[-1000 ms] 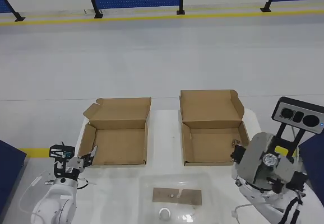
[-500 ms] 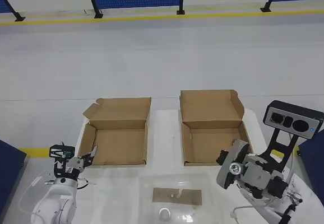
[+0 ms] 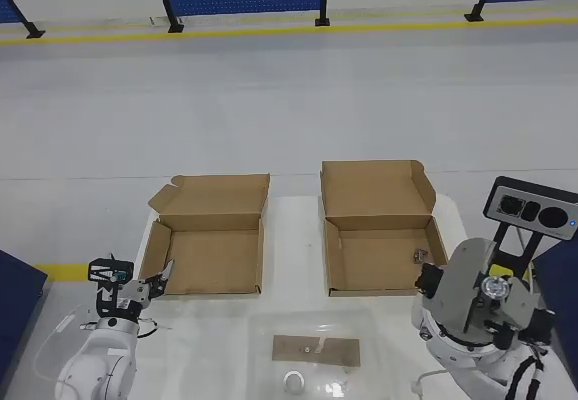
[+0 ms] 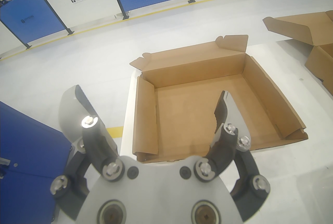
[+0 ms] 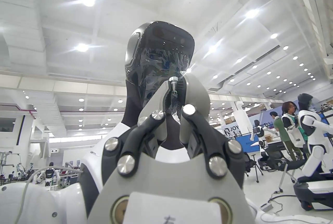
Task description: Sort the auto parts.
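**At the sorting table: one part gripped, one gripper released**

Near the table's right side, the right gripper pointed upward, its fingers clenched on a small metal part. The part looked threaded or coiled, and its lower end was hidden between the fingers. The left gripper hung released, jaws spread wide, just off the front left corner of the left box. The right box held a small dark item by its right wall, too small to identify. A clear tray, cut off at the near edge, held a brown strip and pale pieces.
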You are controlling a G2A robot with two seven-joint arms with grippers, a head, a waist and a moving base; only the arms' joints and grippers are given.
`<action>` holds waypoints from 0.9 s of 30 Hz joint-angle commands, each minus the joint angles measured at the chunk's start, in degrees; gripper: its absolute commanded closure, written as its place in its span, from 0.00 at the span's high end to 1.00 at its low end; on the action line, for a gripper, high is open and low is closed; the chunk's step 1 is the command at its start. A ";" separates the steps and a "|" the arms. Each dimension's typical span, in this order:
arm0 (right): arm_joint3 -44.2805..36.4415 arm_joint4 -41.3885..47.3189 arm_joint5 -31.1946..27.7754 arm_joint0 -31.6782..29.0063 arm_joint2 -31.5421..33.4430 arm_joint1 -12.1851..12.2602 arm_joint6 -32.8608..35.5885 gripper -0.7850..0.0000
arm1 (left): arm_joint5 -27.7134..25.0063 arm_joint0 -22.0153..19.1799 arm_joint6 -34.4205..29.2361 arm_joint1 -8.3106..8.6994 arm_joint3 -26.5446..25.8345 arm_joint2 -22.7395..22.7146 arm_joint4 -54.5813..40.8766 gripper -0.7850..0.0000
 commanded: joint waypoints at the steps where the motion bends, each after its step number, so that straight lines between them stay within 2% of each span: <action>1: -0.01 -0.01 0.01 0.00 0.00 0.00 -0.02 0.00 | 0.00 0.00 0.00 0.00 0.00 0.00 0.00 1.00; 6: -0.01 -0.01 0.01 0.00 0.00 0.00 -0.02 0.00 | 0.00 0.00 0.00 0.00 0.00 0.00 0.00 1.00; 11: -0.75 -1.78 2.50 -1.39 1.42 -0.31 -1.13 0.00 | 0.00 0.00 0.00 0.00 0.00 0.00 0.00 1.00; 16: -0.51 -4.70 5.51 -3.38 4.36 -0.27 0.73 0.00 | 0.00 0.00 0.00 0.00 0.00 0.00 0.00 1.00; 20: -0.18 -7.27 8.47 -6.71 8.89 0.24 3.60 0.00 | 0.00 0.00 0.00 0.00 0.00 0.00 0.00 1.00; 27: -0.11 -15.84 16.16 -14.91 22.84 1.91 13.15 0.00 | 0.00 0.00 0.00 0.00 0.00 0.00 0.00 1.00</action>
